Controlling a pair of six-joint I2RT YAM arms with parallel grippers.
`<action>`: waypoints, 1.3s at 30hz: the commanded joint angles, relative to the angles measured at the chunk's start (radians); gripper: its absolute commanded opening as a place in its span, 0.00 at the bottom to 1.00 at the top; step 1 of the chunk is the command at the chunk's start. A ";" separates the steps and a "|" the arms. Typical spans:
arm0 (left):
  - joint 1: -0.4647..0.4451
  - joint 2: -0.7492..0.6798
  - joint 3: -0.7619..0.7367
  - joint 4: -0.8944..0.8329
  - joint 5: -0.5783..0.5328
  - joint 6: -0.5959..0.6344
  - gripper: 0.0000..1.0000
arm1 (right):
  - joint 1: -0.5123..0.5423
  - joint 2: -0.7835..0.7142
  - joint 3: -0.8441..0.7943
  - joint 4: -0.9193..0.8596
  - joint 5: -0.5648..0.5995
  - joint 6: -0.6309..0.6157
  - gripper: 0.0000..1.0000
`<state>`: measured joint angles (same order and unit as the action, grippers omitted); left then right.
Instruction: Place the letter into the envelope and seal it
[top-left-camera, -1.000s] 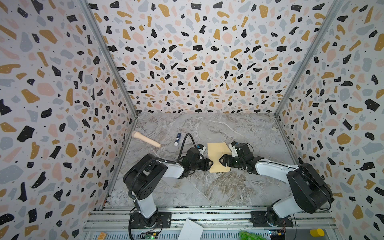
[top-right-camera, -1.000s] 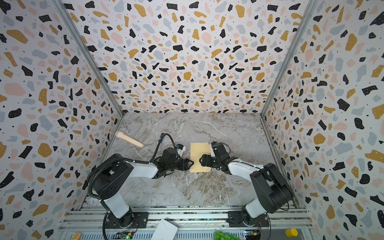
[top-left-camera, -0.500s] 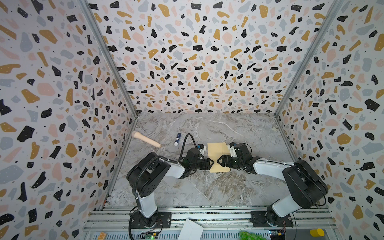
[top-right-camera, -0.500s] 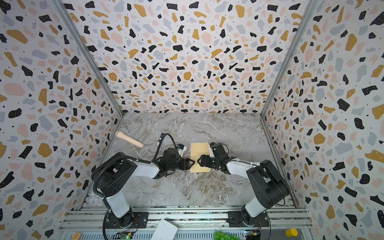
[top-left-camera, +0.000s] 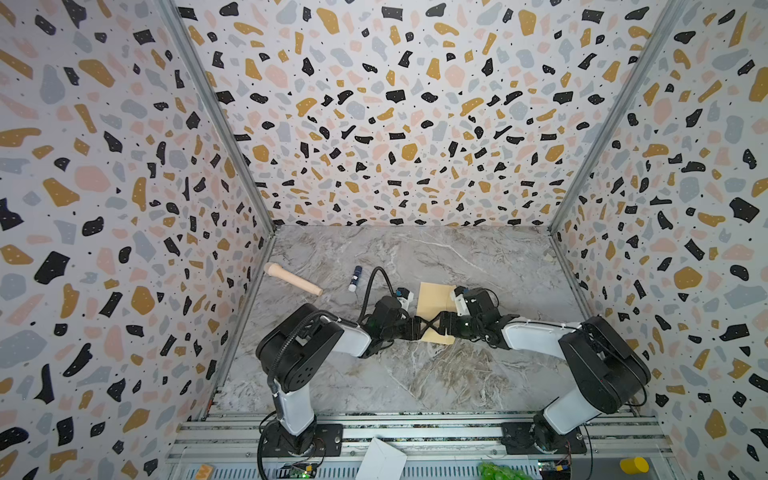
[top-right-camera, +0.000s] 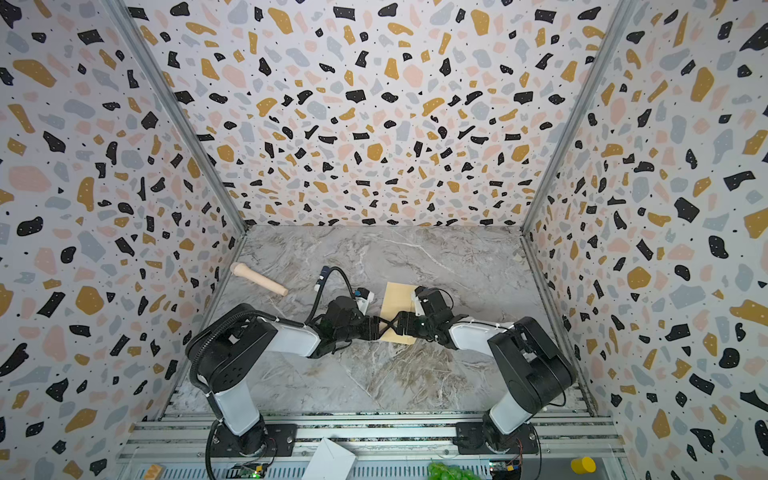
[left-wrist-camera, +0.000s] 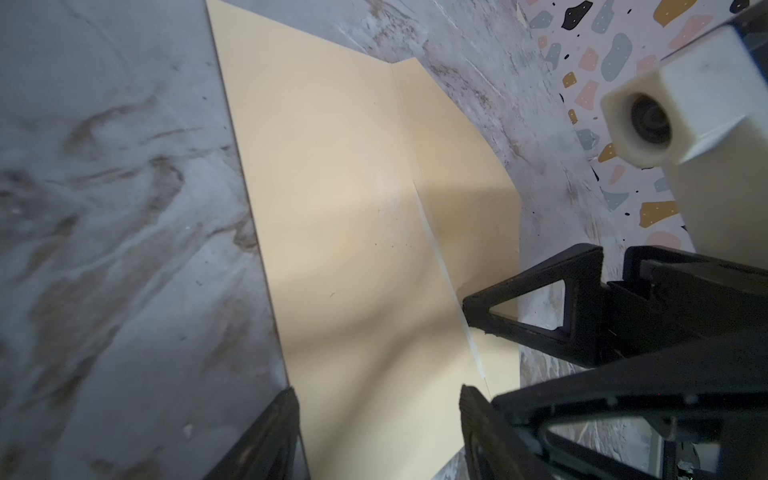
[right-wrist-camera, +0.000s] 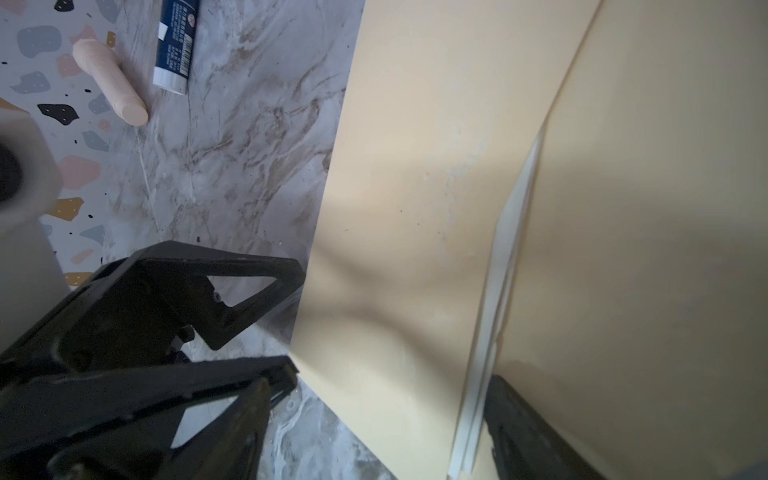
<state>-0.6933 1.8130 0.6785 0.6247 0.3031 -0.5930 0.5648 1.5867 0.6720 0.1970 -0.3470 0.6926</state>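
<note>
Front rail: a white paper piece (top-left-camera: 380, 461) lay flat on the ribbed metal, well apart from the work.
Worktop: grey veined marble look (top-left-camera: 415, 374), smooth and hard.
Change: over the last second the left tool (top-left-camera: 424, 327) narrowed a little and the right arm's big link swung inward; the envelope (top-left-camera: 432, 301) turned slightly clockwise.
Left tool: jaws moderately wide, gripping nothing, black triangular fingers (right-wrist-camera: 249, 286) at the envelope's near edge.
Right tool: (top-left-camera: 437, 326) jaws wide, nothing clamped; its fingers interleaved with the left's, making an X in both top views.
Envelope: tan kraft paper, matte, lying flat between the two tools, with a crease dividing body from flap.
Letter: only a thin pale layered edge (right-wrist-camera: 505, 257) showed along that crease; probably the sheet, already tucked inside.
Meaning: insertion looked done; the tools seemed to be settling to fold or press the flap. I could not tell whether it was shut.
Glue stick: blue-and-white tube (top-left-camera: 355, 278), beyond the left tool, untouched.
Peg: pale smooth wooden rod (top-left-camera: 293, 279), near the left wall.
Walls: terrazzo-print panels (top-left-camera: 395, 124).
</note>
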 joint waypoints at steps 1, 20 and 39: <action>-0.014 0.022 -0.018 0.013 0.009 -0.013 0.63 | 0.015 0.009 0.018 -0.011 -0.010 0.019 0.82; -0.032 0.028 -0.018 0.029 0.005 -0.028 0.64 | 0.049 0.047 0.040 0.017 -0.021 0.052 0.82; -0.002 -0.229 0.071 -0.268 -0.144 0.129 0.73 | -0.039 -0.229 0.119 -0.122 0.045 -0.078 0.82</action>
<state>-0.7036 1.6730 0.6884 0.4614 0.2199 -0.5488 0.5522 1.4723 0.7219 0.1265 -0.3389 0.6884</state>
